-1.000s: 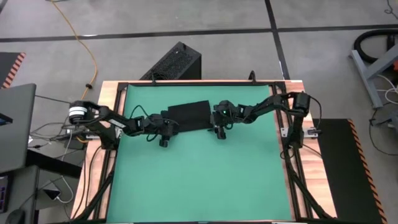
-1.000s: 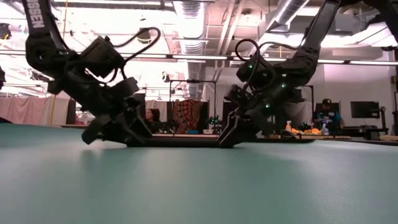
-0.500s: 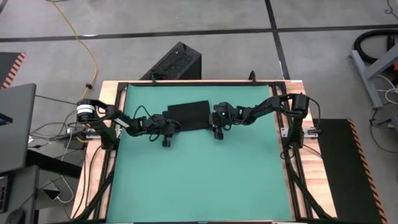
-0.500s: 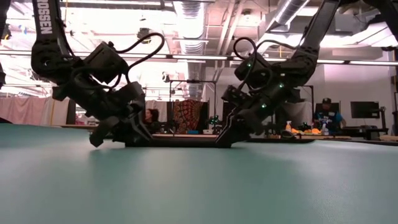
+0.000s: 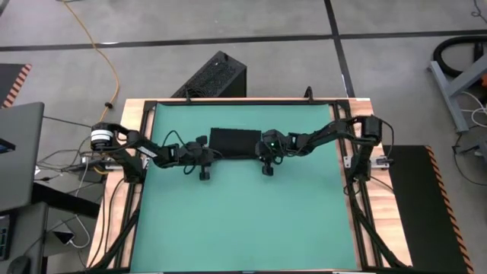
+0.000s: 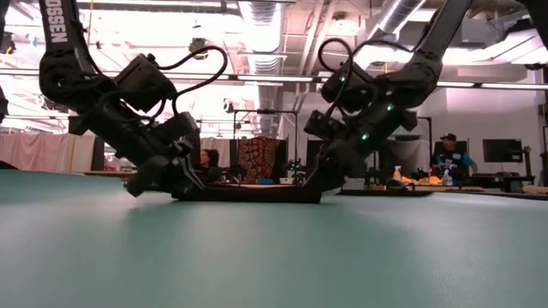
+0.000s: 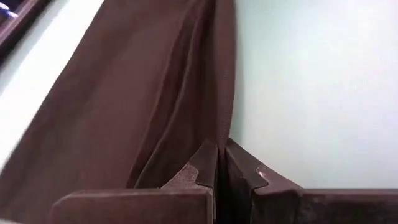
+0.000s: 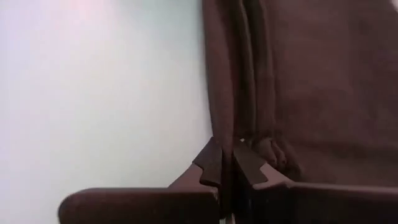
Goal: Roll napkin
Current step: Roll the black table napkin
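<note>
Toward the far edge of the green table (image 5: 243,221), roughly midway between its left and right edges, the napkin (image 5: 234,141) is seen as a black folded rectangle lying flat, its long sides running parallel to that far edge. The left gripper (image 5: 207,152) is placed at the napkin's left end, at the near corner, and the right gripper (image 5: 263,151) at the right end, also at the near corner. In the left wrist view the two dark fingers (image 7: 199,175) are pressed together with a fold of the cloth pinched between them, several layers of the napkin (image 7: 143,93) bunching upward from the tips. In the right wrist view the fingers (image 8: 211,165) are likewise closed tight on the napkin's (image 8: 298,87) edge, with creased layers rising from the grip. In the low view both arms are angled down to the table surface, the napkin (image 6: 248,193) stretched low and dark between the left gripper (image 6: 182,186) and the right gripper (image 6: 315,190). Beyond the table, on the floor, a black box (image 5: 213,76) with vent slots is noted.
</note>
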You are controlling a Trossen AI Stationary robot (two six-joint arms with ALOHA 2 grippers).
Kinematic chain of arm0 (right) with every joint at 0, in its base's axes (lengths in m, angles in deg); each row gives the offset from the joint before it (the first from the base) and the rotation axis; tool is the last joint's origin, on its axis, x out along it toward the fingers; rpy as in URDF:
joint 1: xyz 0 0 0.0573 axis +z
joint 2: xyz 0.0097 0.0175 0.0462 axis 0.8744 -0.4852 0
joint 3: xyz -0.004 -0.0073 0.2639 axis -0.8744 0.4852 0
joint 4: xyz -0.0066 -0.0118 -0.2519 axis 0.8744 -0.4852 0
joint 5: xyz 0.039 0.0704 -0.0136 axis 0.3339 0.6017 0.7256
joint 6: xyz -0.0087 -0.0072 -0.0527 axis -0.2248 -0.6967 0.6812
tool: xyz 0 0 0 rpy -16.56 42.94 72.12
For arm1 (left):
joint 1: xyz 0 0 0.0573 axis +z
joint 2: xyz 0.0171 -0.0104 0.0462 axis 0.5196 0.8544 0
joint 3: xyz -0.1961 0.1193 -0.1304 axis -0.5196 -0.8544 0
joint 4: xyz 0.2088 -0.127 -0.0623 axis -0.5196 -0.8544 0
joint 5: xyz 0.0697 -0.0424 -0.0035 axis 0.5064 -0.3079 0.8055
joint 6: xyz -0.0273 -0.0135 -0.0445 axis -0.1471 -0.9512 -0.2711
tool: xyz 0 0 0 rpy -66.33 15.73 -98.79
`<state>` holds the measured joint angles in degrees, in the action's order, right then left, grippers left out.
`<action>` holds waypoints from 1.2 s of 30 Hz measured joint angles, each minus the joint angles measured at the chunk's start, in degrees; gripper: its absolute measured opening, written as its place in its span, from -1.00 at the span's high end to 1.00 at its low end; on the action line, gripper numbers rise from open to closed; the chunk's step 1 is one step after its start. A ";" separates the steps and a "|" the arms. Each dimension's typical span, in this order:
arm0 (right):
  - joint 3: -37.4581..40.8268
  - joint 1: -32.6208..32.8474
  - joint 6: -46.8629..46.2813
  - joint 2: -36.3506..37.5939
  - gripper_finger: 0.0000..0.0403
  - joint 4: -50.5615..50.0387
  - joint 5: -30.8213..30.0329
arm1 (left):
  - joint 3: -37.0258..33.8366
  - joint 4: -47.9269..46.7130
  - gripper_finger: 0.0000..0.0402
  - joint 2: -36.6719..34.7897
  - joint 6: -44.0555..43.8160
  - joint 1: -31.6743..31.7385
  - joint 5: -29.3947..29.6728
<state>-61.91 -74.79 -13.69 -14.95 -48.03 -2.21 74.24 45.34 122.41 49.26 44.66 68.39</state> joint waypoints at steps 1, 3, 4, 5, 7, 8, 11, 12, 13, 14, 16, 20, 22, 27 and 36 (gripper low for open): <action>0.07 0.26 -0.95 0.96 0.87 -1.12 0.30 | -0.04 -0.57 0.99 -0.75 -1.54 -0.58 -0.79; 0.07 0.98 -2.97 2.65 0.90 -3.09 0.41 | -0.13 -1.22 1.00 -2.38 -4.71 -1.79 -1.82; 0.07 1.43 -3.93 3.39 0.91 -3.81 0.41 | -0.10 -1.72 1.00 -3.31 -6.18 -2.52 -1.98; 0.05 1.91 -5.01 3.86 0.91 -4.42 0.37 | -0.09 -2.32 1.00 -4.22 -7.72 -3.40 -2.17; 0.05 3.28 -7.16 4.36 0.91 -4.98 0.33 | 0.06 -4.03 1.00 -5.82 -11.49 -5.30 -2.45; 0.06 4.16 -8.13 4.55 0.91 -5.01 0.23 | 0.24 -5.08 1.00 -6.64 -13.57 -6.19 -2.57; 0.07 6.44 -9.26 5.25 0.90 -5.25 0.19 | 1.00 -8.41 1.00 -9.05 -16.58 -8.37 -2.52; 0.07 6.96 -9.42 5.27 0.90 -5.23 -0.03 | 1.31 -9.48 1.00 -9.55 -16.78 -8.78 -2.00; 0.07 7.13 -9.82 5.29 0.90 -5.25 -0.18 | 1.59 -10.24 1.00 -9.99 -16.83 -8.97 -1.09; 0.07 7.19 -10.42 5.29 0.91 -5.26 -0.22 | 1.95 -11.01 1.00 -10.41 -16.98 -9.04 -0.42; -0.04 6.93 -12.30 5.29 0.90 -5.33 -0.23 | 2.86 -12.76 1.00 -10.92 -18.23 -9.02 0.01; -1.36 6.91 -13.64 5.74 0.91 -5.76 -0.20 | 5.12 -16.33 1.00 -12.43 -18.36 -8.97 0.11; -2.43 6.80 -13.69 5.99 0.91 -5.97 -0.20 | 6.26 -18.51 1.00 -12.84 -17.27 -8.83 0.65; -5.16 5.65 -13.72 7.43 0.91 -10.29 -0.16 | 8.51 -23.50 1.00 -12.93 -16.23 -7.94 1.36; -6.83 2.71 -16.74 7.29 0.91 -16.10 -1.08 | 8.83 -23.21 1.00 -12.93 -16.72 -5.42 0.88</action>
<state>-68.75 -72.08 -30.42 -7.66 -64.13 -3.30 83.07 22.13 109.48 32.54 39.24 69.28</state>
